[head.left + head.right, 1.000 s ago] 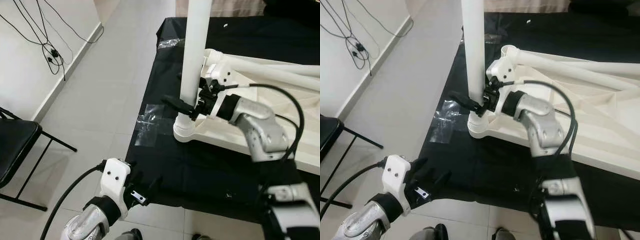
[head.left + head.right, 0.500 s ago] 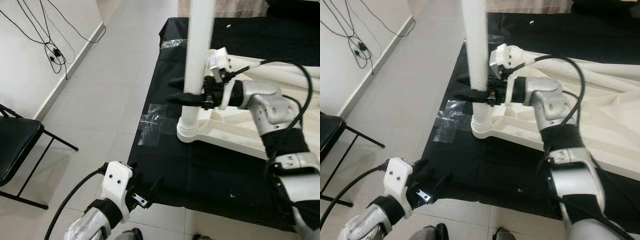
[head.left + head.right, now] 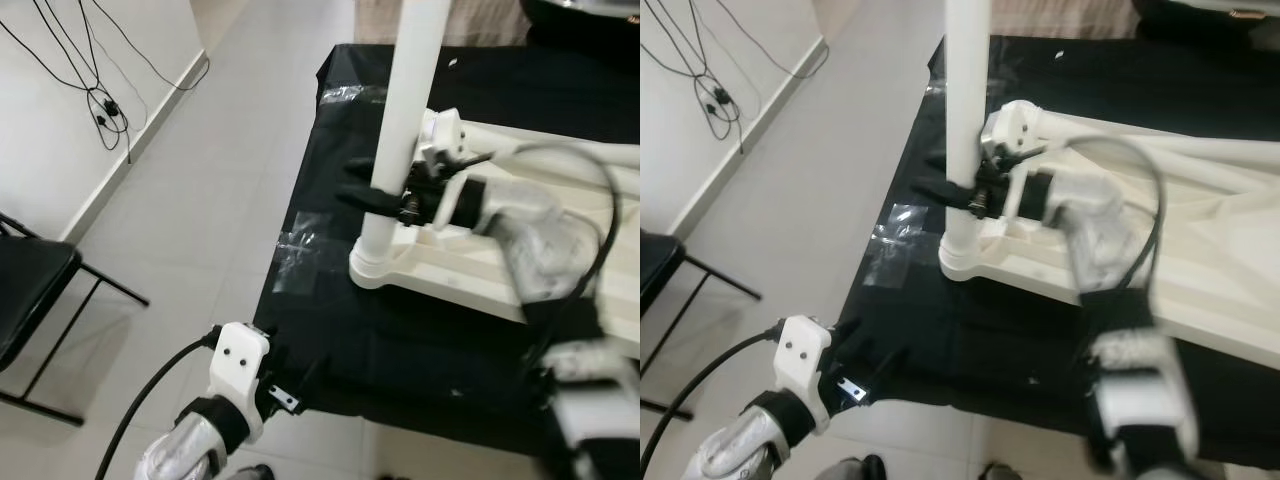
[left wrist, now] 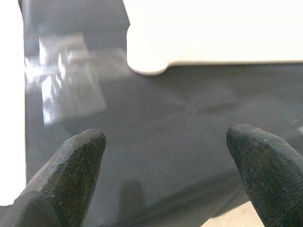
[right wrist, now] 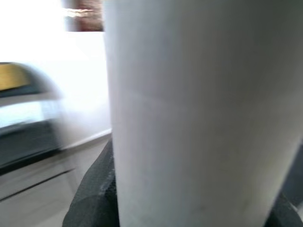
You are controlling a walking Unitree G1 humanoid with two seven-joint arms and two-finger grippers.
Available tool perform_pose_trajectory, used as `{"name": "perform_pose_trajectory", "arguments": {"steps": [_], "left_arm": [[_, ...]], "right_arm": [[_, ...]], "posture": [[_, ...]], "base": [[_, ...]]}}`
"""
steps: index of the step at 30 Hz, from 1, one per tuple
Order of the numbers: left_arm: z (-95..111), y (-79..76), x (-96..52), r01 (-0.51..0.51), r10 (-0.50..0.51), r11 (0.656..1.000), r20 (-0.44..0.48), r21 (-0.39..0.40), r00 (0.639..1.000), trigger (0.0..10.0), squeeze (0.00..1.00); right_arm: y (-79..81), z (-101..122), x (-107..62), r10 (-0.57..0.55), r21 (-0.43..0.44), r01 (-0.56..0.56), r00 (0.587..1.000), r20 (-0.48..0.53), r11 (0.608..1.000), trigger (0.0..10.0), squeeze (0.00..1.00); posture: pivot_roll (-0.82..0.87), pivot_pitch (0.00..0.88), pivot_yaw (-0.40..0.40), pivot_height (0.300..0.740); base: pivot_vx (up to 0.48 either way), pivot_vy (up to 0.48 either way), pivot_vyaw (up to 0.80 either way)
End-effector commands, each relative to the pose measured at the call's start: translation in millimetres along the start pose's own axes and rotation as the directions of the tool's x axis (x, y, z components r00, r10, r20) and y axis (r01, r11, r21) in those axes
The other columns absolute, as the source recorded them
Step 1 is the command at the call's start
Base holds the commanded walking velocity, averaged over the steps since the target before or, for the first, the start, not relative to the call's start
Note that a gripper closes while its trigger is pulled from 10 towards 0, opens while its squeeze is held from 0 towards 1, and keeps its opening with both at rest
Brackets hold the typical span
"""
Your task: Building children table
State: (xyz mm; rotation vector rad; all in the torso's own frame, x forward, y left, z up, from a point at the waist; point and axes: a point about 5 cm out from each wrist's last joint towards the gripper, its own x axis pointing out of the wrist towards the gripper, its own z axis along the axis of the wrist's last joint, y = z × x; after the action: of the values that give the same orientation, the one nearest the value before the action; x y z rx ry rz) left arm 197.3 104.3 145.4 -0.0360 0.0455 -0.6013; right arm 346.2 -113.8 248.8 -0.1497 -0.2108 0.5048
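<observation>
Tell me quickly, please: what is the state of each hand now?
Left hand: open, holding nothing, above the black cloth.
Right hand: closed around the upright white table leg.

two silver arms with black joint bands, each with a white wrist block and a black cable looping off it; left gripper (image 3: pixel 290 385) and right gripper (image 3: pixel 362 195) have long black fingers (image 4: pixel 78 163) with textured pads.

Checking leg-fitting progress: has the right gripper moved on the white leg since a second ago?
No. The right gripper still clasps the white leg at about the same height above its corner socket as before.
</observation>
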Motion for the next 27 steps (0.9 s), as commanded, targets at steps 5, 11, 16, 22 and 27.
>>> {"name": "perform_pose_trajectory", "arguments": {"steps": [5, 11, 16, 22, 27], "left_arm": [[-5.8, 4.5, -0.7, -0.013, 0.013, 1.0, -0.021, -0.001, 1.0, 10.0, 0.0], [-7.4, 6.5, 2.7, -0.012, 0.012, 1.0, -0.022, -0.002, 1.0, 10.0, 0.0], [-8.6, 8.8, 2.0, -0.022, 0.022, 1.0, -0.021, -0.007, 1.0, 10.0, 0.0], [-9.1, 10.0, 1.4, -0.021, 0.02, 1.0, -0.02, -0.009, 1.0, 10.0, 0.0], [-9.0, 10.4, 1.9, -0.02, 0.02, 1.0, -0.019, -0.011, 1.0, 10.0, 0.0]], "right_arm": [[0.9, -39.6, -30.6, -0.333, -0.1, 0.32, 0.931, -0.151, 0.942, 0.0, 0.0], [19.5, -33.6, -20.1, -0.287, -0.077, 0.28, 0.95, -0.119, 0.957, 0.0, 0.0], [37.8, -32.2, -20.3, -0.313, -0.067, 0.306, 0.941, -0.128, 0.95, 0.0, 0.0], [43.5, -18.7, -17.1, -0.277, -0.048, 0.275, 0.959, -0.055, 0.96, 10.0, 1.0], [41.3, -6.3, -12.0, -0.193, -0.025, 0.194, 0.981, 0.016, 0.981, 10.0, 1.0]], "posture": [[-0.01, 0.187, 0.06, 0.74], [-0.01, 0.185, 0.056, 0.74], [0.0, 0.184, 0.064, 0.74], [-0.01, 0.184, 0.066, 0.74], [-0.01, 0.182, 0.064, 0.74]], "base": [[0.0, 0.0, 0.0], [0.0, 0.0, 0.0], [0.0, 0.0, 0.0], [0.0, 0.0, 0.0], [0.0, 0.0, 0.0]]}}
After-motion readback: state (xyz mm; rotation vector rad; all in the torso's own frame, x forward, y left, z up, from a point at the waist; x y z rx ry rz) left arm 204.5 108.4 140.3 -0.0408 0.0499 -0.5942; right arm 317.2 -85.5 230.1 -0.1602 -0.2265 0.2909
